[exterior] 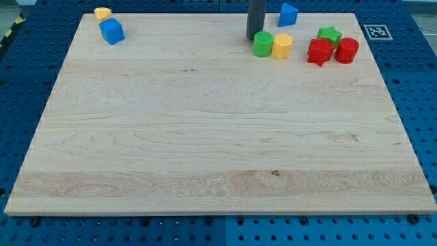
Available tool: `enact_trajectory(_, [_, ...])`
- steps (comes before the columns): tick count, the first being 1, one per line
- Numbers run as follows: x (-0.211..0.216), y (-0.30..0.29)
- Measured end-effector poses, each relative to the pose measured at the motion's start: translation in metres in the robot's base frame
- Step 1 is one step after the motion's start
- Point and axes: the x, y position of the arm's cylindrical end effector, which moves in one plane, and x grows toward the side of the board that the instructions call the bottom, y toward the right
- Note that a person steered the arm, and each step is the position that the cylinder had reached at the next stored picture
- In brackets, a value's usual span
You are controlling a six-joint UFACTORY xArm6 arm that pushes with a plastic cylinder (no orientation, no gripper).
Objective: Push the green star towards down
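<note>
While the rod stands at the top centre of the frame, the scene reads as follows.

Tip position: my tip (255, 37) sits just beside the green cylinder (263, 44), at its upper left, apparently touching it.

Claw state: there is no claw on this rig, only a plain rod, so nothing is spread, pressed together or pinching.

Target location: the green star (330, 34) lies in the upper right of the frame, touching or nearly touching the red star (319, 52) below it and the red cylinder (347, 50) at its lower right.

Neighbours: the yellow block (283, 46) touches the green cylinder on its right; the blue triangular block (287, 14) lies above them.

Far corner: a blue cube (111, 31) and a small yellow block (102, 13) sit in the upper left of the board (205, 137), well apart from the work.

Risk 1: in my judgement, moving straight right drags the green cylinder and yellow block along.

Risk 2: pushing the target downward probably drives both red blocks ahead of it, since they block its path.

Risk 3: an off-centre contact likely spins the star sideways.
</note>
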Motion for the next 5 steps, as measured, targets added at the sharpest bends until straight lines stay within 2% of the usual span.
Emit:
enact_trajectory(2, [0.024,0.043])
enact_trajectory(3, [0.061,0.044])
enact_trajectory(5, [0.103,0.048])
